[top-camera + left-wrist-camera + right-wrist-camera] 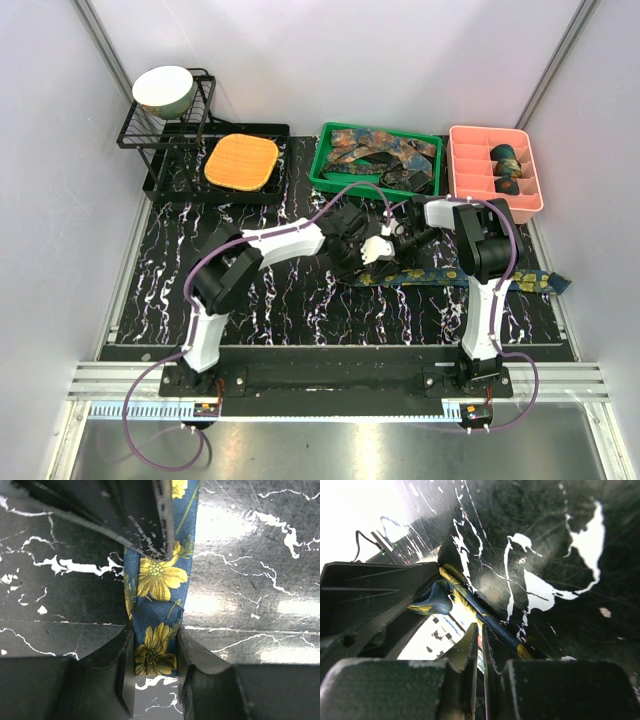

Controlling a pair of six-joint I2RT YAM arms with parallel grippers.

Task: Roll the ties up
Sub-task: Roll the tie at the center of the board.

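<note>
A long navy tie with yellow flowers [470,278] lies across the dark marbled table, its left end at the two grippers. My left gripper [358,260] is shut on that narrow end. In the left wrist view the folded end [156,630] sits between the gripper's fingers [155,652]. My right gripper [393,250] is shut, with its tips [481,630] resting against the tie's strip [492,622] just beside the left gripper. Nothing shows between its jaws. Its fingers [145,525] press on the tie at the top of the left wrist view.
A green tray [322,172] with several loose ties stands behind the grippers. A pink divided tray [470,180] at the back right holds rolled ties. At the back left are an orange square pad [241,162] on a black tray and a bowl [163,90] on a wire rack.
</note>
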